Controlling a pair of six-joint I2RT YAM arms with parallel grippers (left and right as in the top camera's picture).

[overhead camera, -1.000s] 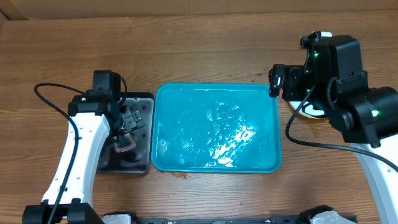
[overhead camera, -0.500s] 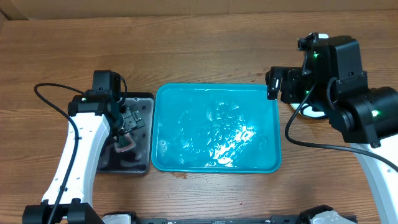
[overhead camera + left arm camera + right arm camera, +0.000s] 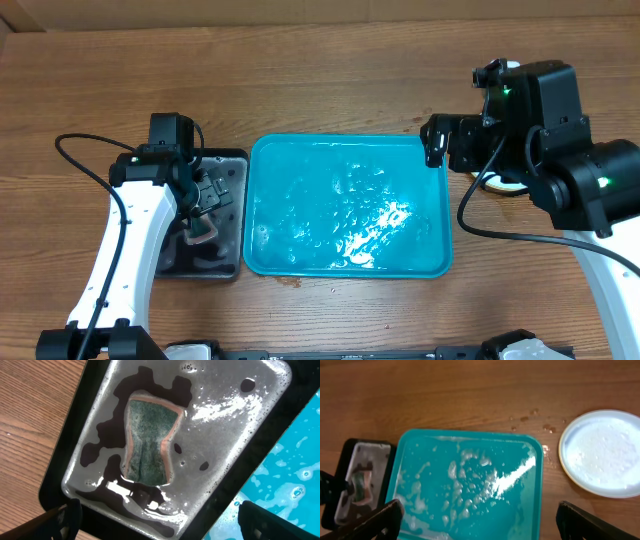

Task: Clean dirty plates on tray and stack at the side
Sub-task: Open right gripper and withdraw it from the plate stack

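The turquoise tray (image 3: 300, 230) lies wet and foamy at the table's middle, with no plate on it; it also shows in the right wrist view (image 3: 465, 475). A round whitish plate with a tan rim (image 3: 605, 452) lies on the wood to the right of the tray. In the overhead view only a sliver of a plate (image 3: 503, 183) shows under my right arm. My right gripper (image 3: 437, 142) (image 3: 480, 520) is open and empty over the tray's far right corner. My left gripper (image 3: 210, 195) (image 3: 160, 520) is open and empty above the black tray.
A small black tray (image 3: 205, 215) (image 3: 240, 425) holding soapy water and a green sponge with a pink edge (image 3: 147, 440) stands just left of the turquoise tray. Water drops (image 3: 535, 417) lie on the wood between the tray and the plate.
My right arm has moved a little to the left, toward the turquoise tray's far right corner. The left arm has not moved.
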